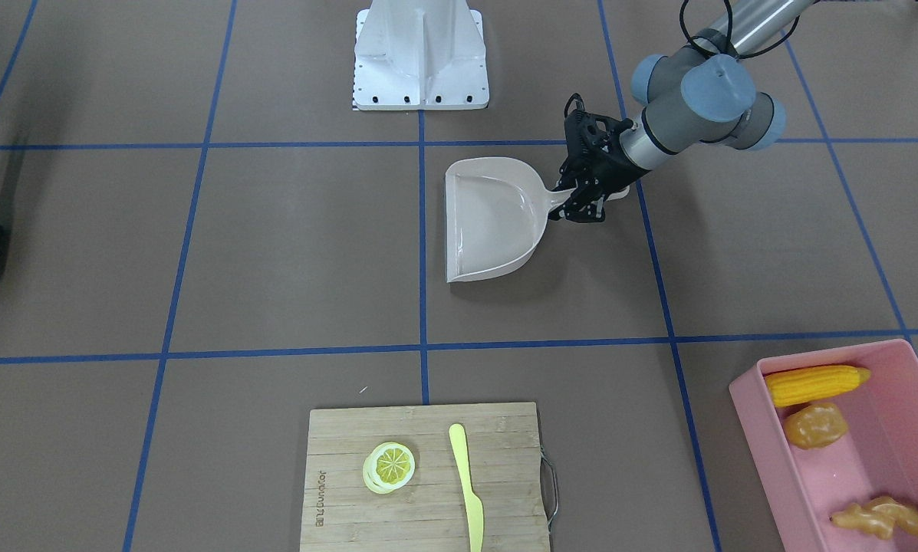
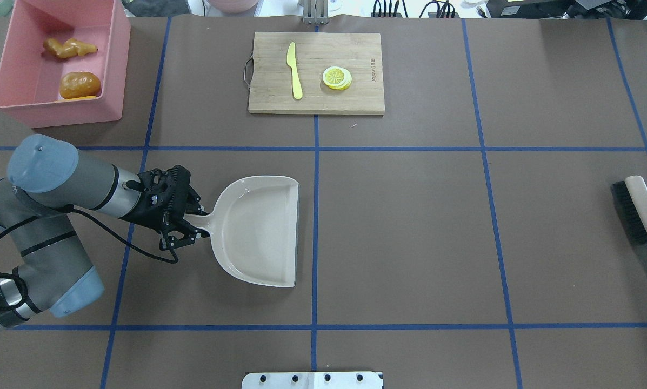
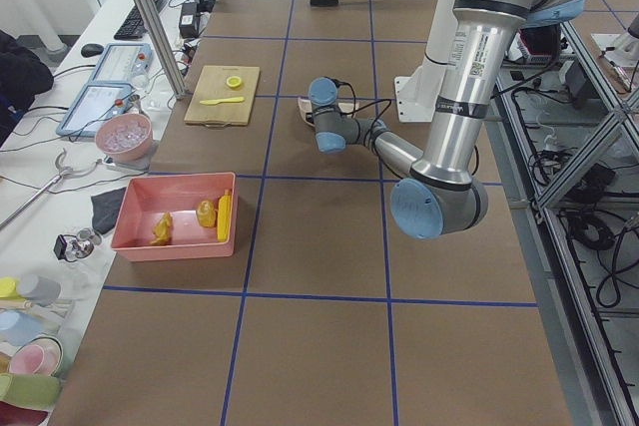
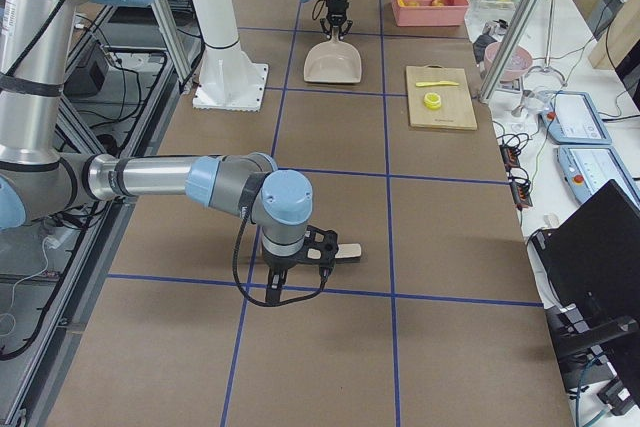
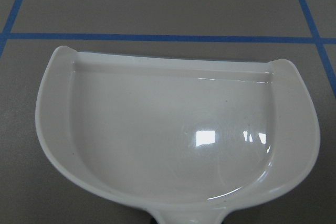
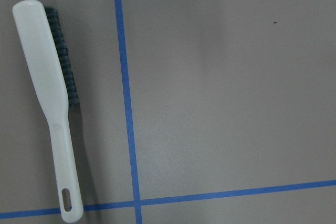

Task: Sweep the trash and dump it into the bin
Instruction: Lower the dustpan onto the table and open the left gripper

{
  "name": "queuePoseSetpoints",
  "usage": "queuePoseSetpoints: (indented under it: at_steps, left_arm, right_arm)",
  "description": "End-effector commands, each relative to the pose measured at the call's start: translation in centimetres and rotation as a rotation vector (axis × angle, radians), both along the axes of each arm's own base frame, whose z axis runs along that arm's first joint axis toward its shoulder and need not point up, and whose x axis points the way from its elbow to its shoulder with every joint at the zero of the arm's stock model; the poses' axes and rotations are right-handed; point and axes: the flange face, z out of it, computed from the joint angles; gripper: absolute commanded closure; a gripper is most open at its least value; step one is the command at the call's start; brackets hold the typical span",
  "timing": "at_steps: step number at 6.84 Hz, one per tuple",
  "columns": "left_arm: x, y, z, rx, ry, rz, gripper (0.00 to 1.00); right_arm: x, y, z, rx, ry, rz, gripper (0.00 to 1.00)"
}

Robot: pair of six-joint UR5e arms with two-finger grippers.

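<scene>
The trash lies in the pink bin (image 2: 58, 112): the yellow corn cob (image 1: 815, 383), the brownish-orange potato-like piece (image 1: 815, 425) and the tan ginger root (image 1: 884, 517). A beige dustpan (image 2: 258, 232) is held empty just above the table near the middle. My left gripper (image 2: 191, 224) is low at the pan's handle, shut on it. A brush (image 2: 639, 208) with black bristles lies on the table at my far right. In the exterior right view, my right gripper (image 4: 330, 250) hovers by the brush handle. It is wide open.
A wooden cutting board (image 2: 355, 97) at the far edge carries a yellow knife (image 2: 294, 73) and a lemon slice (image 2: 337, 77). The white robot base (image 1: 420, 54) stands at the near edge. Blue tape lines grid the brown table.
</scene>
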Motion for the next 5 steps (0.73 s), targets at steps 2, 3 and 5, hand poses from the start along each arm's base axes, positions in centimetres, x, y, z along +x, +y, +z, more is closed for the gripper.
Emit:
queuePoseSetpoints:
  at_steps: [2, 3, 5]
  left_arm:
    - [0.63, -0.46, -0.21, -0.004, -0.002, -0.001, 1.00]
    - [0.67, -0.61, -0.39, -0.003, -0.001, -0.002, 1.00]
    - [0.76, -1.02, 0.08, -0.009, -0.009, -0.007, 0.99]
  right_arm:
    - [0.01, -0.07, -0.05, 0.002, 0.000, -0.001, 0.00]
    - [0.01, -0.06, 0.02, 0.001, 0.000, -0.001, 0.00]
    - [0.01, -0.05, 0.09, -0.001, 0.000, -0.001, 0.00]
